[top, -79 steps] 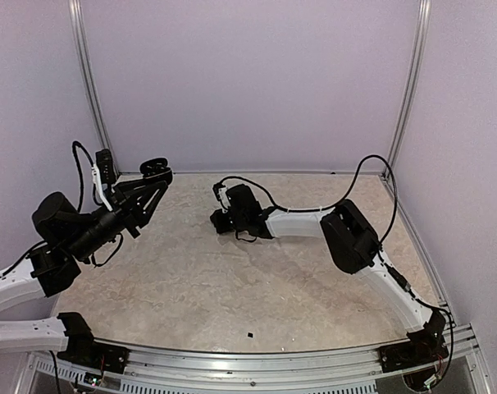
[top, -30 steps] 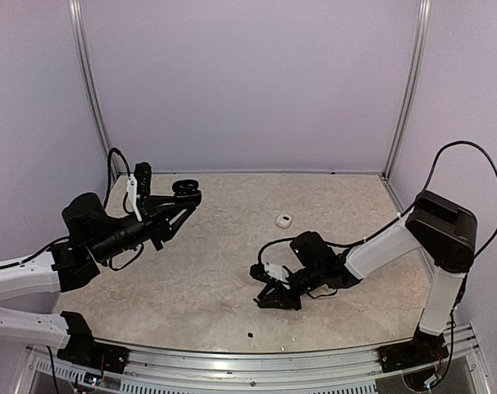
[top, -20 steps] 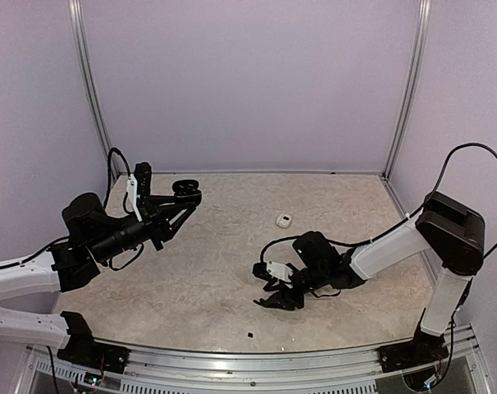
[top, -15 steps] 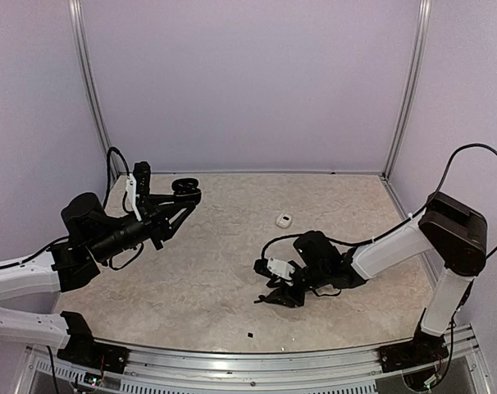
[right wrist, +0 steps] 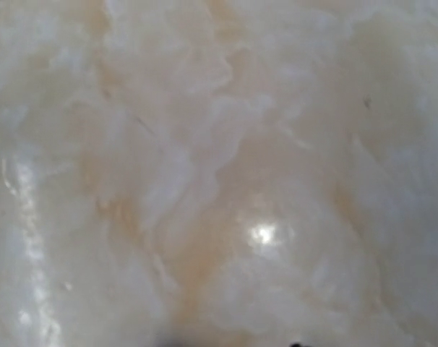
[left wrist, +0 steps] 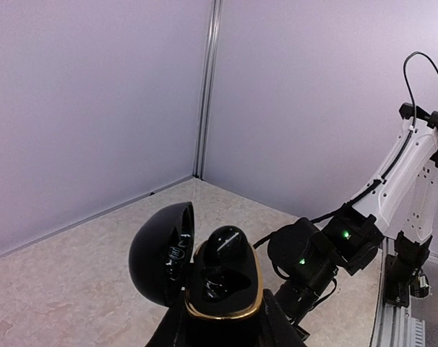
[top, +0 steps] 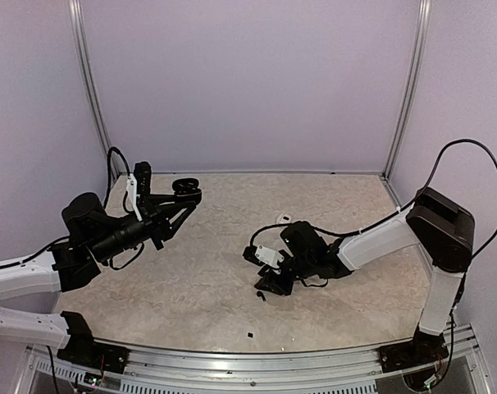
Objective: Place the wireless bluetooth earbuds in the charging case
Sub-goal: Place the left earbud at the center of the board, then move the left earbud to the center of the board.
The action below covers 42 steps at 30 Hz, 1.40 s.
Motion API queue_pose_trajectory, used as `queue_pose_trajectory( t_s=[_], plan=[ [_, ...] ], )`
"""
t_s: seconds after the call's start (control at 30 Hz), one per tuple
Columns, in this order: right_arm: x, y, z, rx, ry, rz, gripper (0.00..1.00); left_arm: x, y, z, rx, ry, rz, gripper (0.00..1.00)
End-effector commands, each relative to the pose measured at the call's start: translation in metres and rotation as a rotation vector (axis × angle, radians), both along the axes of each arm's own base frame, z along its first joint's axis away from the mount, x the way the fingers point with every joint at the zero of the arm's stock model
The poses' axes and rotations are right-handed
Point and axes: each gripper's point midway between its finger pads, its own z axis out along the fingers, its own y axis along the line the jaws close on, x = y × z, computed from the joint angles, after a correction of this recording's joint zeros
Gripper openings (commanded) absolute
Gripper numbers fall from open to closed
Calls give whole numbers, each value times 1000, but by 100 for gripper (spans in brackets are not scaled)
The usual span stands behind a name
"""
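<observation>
My left gripper (left wrist: pixel 220 329) is shut on the black charging case (left wrist: pixel 222 289), held up above the table's left side. The case's lid (left wrist: pixel 161 253) stands open to the left. One glossy black earbud (left wrist: pixel 228 247) sits in the far socket, and the near socket (left wrist: pixel 220 283) looks hollow. From the top view the case (top: pixel 183 190) is at the left gripper's tip. My right gripper (top: pixel 273 281) hangs low over the table's middle. A tiny black bud-like piece (top: pixel 262 296) lies just in front of it. The right wrist view shows only blurred tabletop (right wrist: pixel 219 173); the jaws are hidden.
A small white item (top: pixel 286 217) peeks out behind the right arm's forearm (top: pixel 363 242). A tiny dark speck (top: pixel 250 335) lies near the front rail (top: pixel 257 355). Purple walls close the back and sides.
The right gripper has shifted toward the near edge and slightly right, then back a little, and a small black piece now shows where it was. The left arm and case have moved slightly right and down.
</observation>
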Motion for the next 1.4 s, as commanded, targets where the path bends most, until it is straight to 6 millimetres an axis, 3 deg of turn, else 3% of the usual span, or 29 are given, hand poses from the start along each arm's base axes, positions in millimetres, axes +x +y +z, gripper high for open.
queue_pose_trajectory(
  t_s=[0.0,0.3,0.63,1.0,1.37],
  plan=[
    [-7,4,5,-26,32,27,41,-4,4,19,-31,-51,-1,5],
    [-3,6,51,-139,138,-54,41,-5,6,22,-34,-53,0,5],
    [-37,7,33,-446,292,-110,39,-7,9,24,-42,-49,2,5],
    [-34,2,10,-552,278,-149,37,-7,9,24,-43,-51,1,5],
    [-39,6,-4,-555,315,-129,27,-7,10,25,-46,-53,2,5]
  ],
)
